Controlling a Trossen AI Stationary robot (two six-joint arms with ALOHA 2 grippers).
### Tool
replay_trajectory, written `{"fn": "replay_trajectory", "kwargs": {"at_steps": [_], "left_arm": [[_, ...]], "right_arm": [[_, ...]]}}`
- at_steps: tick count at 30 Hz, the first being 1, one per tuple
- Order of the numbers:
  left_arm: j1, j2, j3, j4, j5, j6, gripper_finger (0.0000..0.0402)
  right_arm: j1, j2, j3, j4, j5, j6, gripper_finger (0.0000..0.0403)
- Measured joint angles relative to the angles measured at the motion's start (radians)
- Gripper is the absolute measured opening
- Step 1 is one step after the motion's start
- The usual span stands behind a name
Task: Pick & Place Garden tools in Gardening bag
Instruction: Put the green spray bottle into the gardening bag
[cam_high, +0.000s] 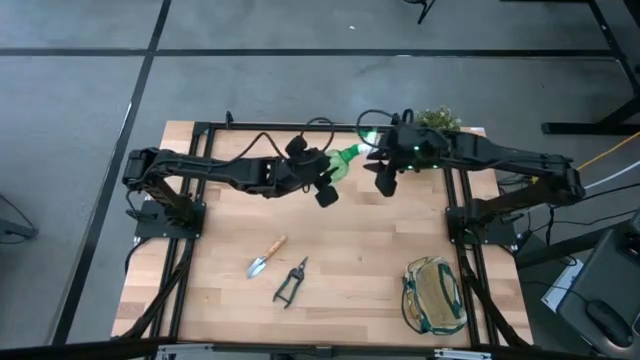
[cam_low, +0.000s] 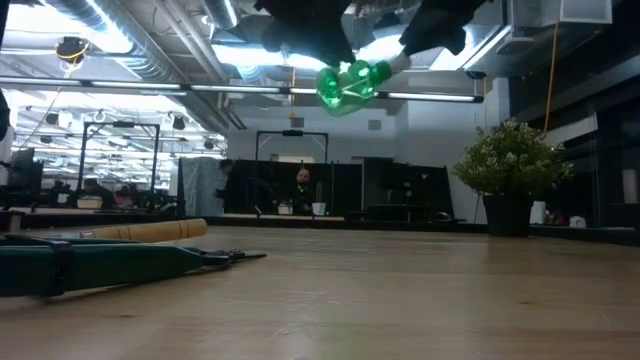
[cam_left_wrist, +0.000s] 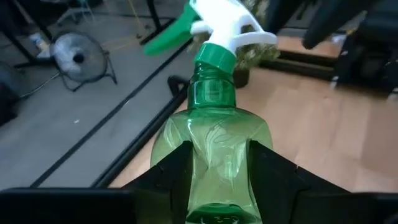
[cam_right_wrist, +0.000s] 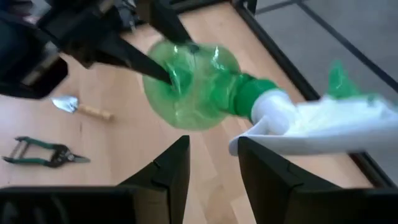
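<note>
The green translucent spray bottle (cam_high: 346, 159) hangs in the air over the table's far middle, its white nozzle (cam_right_wrist: 292, 121) toward the right arm. My left gripper (cam_left_wrist: 221, 149) is shut on its body. My right gripper (cam_right_wrist: 214, 149) stands open at the nozzle end with nothing between its fingers; the nozzle lies over one finger (cam_right_wrist: 261, 165), and I cannot tell whether they touch. The wooden-handled trowel (cam_high: 267, 256) and the green-handled shears (cam_high: 291, 282) lie flat on the table, near middle. The beige gardening bag (cam_high: 434, 296) sits at the near right. My left gripper pinches the bottle's wide lower body (cam_left_wrist: 217, 165) between its two fingers, one on each side (cam_right_wrist: 163, 73). The fingers come from the table's left, slanting slightly down, and lie along the bottle. The bottle sticks out ahead of them, lifted clear of the table, nozzle end farthest away.
A bushy potted plant (cam_high: 440, 118) stands at the far right corner, close behind the right arm. Bare wood lies between the tools and the bag. People sit in the room beyond the table's far edge.
</note>
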Motion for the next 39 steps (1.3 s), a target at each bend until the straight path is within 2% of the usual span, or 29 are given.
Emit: {"fn": "replay_trajectory", "kwargs": {"at_steps": [6, 10, 14, 18, 25, 30, 39], "left_arm": [[-0.008, 0.000, -0.001, 0.102, -0.035, 0.067, 0.0124], [-0.013, 0.000, -0.001, 0.183, 0.008, 0.121, 0.0124], [-0.026, 0.000, -0.001, 0.266, 0.051, 0.192, 0.0120], [-0.035, 0.000, -0.001, 0.342, 0.063, 0.246, 0.0120], [-0.035, 0.000, -0.001, 0.433, 0.066, 0.295, 0.0117], [-0.035, -0.001, -0.001, 0.477, 0.058, 0.326, 0.0117], [-0.036, -0.063, -0.002, 0.464, 0.049, 0.342, 0.0116]], "right_arm": [[-0.001, -0.078, -0.001, 0.003, -0.001, 0.043, 0.0139], [0.000, -0.154, -0.003, 0.006, 0.009, 0.060, 0.0139], [-0.001, -0.216, -0.003, 0.018, 0.073, 0.060, 0.0140], [-0.002, -0.251, -0.003, 0.053, 0.081, 0.060, 0.0140], [-0.002, -0.301, -0.003, 0.151, 0.001, 0.091, 0.0140], [-0.002, -0.314, -0.003, 0.187, -0.096, 0.095, 0.0140], [-0.002, -0.323, -0.003, 0.208, -0.141, 0.119, 0.0147]]}}
